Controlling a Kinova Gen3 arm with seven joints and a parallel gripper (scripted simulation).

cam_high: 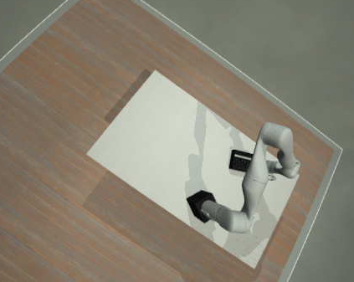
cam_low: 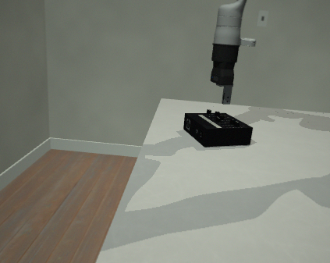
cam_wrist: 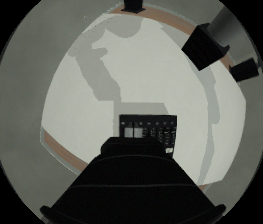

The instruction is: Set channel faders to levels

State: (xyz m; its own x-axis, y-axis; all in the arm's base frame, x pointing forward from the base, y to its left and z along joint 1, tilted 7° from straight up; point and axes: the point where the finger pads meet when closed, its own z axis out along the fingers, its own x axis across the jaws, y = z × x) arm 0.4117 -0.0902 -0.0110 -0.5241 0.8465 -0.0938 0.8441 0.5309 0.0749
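Observation:
The black lighting desk [cam_low: 218, 129] stands on its feet on the white table, with a pale tape strip along its top and small fader caps behind it. It also shows in the overhead view [cam_high: 240, 161], partly under my arm, and in the wrist view [cam_wrist: 147, 128]. The written levels and fader positions are too small to read. My gripper [cam_low: 226, 97] hangs straight down, shut and empty, well above the far side of the desk and clear of the faders. In the wrist view the dark gripper body fills the lower part and hides the desk's near edge.
My arm's black base [cam_high: 202, 204] sits on the table near its front edge. The table's left edge [cam_low: 145, 138] drops to a wooden floor. Grey walls stand behind the table, with a small wall plate [cam_low: 263, 18].

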